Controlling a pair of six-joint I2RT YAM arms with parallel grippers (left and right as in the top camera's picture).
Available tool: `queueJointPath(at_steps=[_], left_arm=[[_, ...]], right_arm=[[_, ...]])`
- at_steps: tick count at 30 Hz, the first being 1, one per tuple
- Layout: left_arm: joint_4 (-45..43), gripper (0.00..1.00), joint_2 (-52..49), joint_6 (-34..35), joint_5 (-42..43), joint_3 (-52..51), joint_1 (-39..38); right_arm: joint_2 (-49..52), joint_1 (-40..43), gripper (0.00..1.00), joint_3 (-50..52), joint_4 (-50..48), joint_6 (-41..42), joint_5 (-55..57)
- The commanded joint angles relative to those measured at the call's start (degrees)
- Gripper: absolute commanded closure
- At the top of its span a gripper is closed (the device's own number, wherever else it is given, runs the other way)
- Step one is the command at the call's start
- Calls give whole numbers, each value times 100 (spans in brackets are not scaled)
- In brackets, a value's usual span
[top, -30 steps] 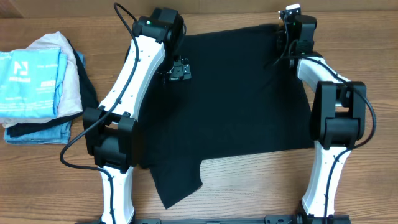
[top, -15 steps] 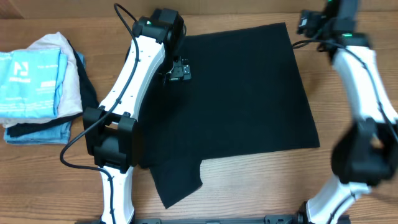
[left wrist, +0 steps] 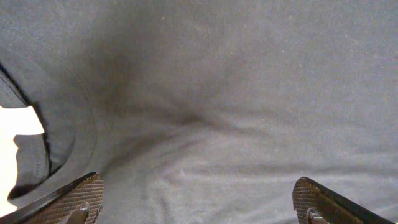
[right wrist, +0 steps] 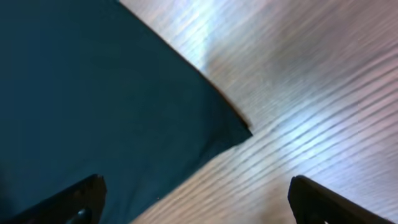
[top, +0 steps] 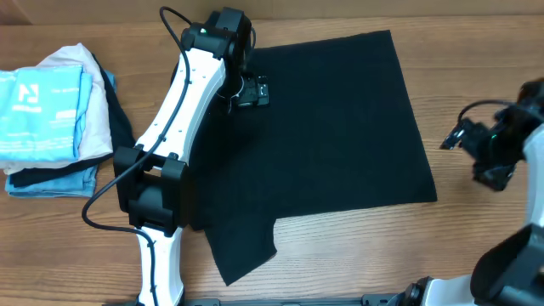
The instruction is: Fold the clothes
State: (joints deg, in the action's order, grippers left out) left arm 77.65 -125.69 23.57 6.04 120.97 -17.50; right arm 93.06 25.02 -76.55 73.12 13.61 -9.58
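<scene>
A black garment lies spread flat on the wooden table, with a flap sticking out at its front left. My left gripper is open and empty well above the garment's far left part; in the left wrist view both fingers hover over wrinkled cloth. My right gripper is open and empty off the garment's right edge. The right wrist view shows its jaws over bare wood beside a corner of the black cloth.
A stack of folded clothes, light blue, pink and dark, sits at the table's left edge. Bare wood shows to the right of the garment and along the front.
My right arm has swung from the garment's far right corner out to the right side of the table and toward the front. My left gripper has shifted slightly to the right.
</scene>
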Motion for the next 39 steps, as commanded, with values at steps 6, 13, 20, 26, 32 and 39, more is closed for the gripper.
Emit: queueJointPath(at_steps=[6,13,20,26,32,39], left_arm=[[-13,0,85,-129,114,-15,22],[-13,0,85,-129,105,-15,22],[-13,0,85,-129,105,-15,22],[-15,0,85,-129,103,-15,22],[-15,0,85,-129,105,-15,22],[-13,0,85,-129,105,-15,22]], right_arm=[[-4,-20,16,2205,-1644,754,66],[46,-20,29,2723,-2610,787,310],[50,-20,42,2964,-3051,789,308],[50,-31,48,2970,-3082,789,251],[50,-258,48,3235,-3097,682,199],[50,-428,57,3235,-3021,503,205]])
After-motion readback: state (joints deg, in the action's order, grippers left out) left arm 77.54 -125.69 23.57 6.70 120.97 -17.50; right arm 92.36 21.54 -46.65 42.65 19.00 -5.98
